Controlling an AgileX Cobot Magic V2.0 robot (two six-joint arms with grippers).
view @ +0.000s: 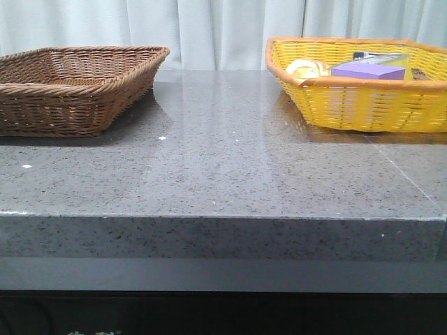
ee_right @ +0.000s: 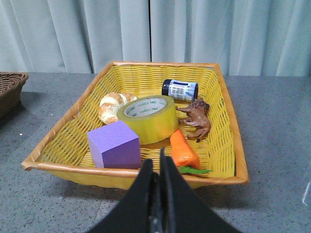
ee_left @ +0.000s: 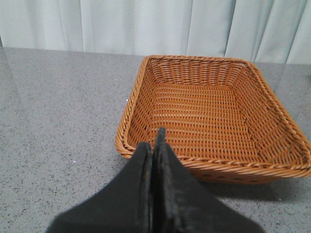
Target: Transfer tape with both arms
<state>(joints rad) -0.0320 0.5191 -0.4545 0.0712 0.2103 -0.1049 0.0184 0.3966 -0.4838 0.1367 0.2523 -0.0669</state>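
Observation:
The tape (ee_right: 148,118), a wide yellow roll with a white core and green print, lies flat in the middle of the yellow basket (ee_right: 58,138). In the front view the basket (view: 363,105) stands at the back right, and the tape is mostly hidden behind its rim. My right gripper (ee_right: 156,162) is shut and empty, just in front of the basket's near rim. My left gripper (ee_left: 153,143) is shut and empty, at the near rim of the empty brown wicker basket (ee_left: 272,160). Neither arm shows in the front view.
The yellow basket also holds a purple block (ee_right: 114,144), a carrot (ee_right: 183,149), a brown toy animal (ee_right: 197,119), a croissant (ee_right: 112,106) and a small dark jar (ee_right: 180,90). The brown basket (view: 70,87) stands back left on the grey stone table (view: 223,160). Curtains hang behind.

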